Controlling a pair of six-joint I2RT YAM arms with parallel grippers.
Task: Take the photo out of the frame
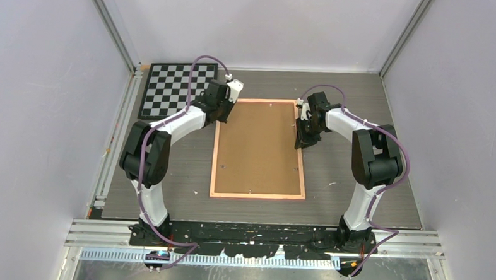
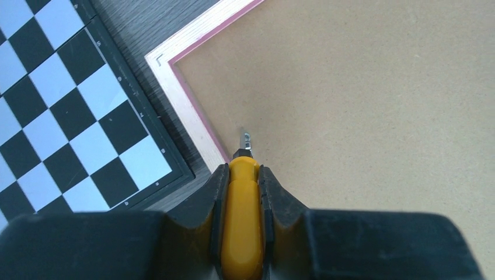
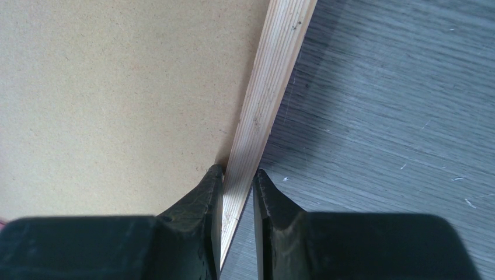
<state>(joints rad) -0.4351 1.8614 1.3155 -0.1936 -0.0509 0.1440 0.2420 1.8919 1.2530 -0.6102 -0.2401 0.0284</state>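
Note:
The frame (image 1: 257,195) lies face down on the table, its brown fibreboard back (image 1: 258,147) up and its thin pink border around it. The photo is hidden under the back. My left gripper (image 1: 224,115) is at the frame's far left edge, shut on a yellow-handled tool (image 2: 242,221). The tool's metal tip (image 2: 245,140) touches the back just inside the left rail (image 2: 187,105). My right gripper (image 1: 301,141) straddles the frame's right rail (image 3: 274,87), its jaws closed on it (image 3: 238,174), one finger on the back (image 3: 117,87), the other on the table side.
A black-rimmed chessboard (image 1: 172,89) lies at the far left, close beside the frame's far left corner; it also shows in the left wrist view (image 2: 76,116). Grey wood-grain table (image 3: 397,105) surrounds the frame. Walls enclose the table on three sides.

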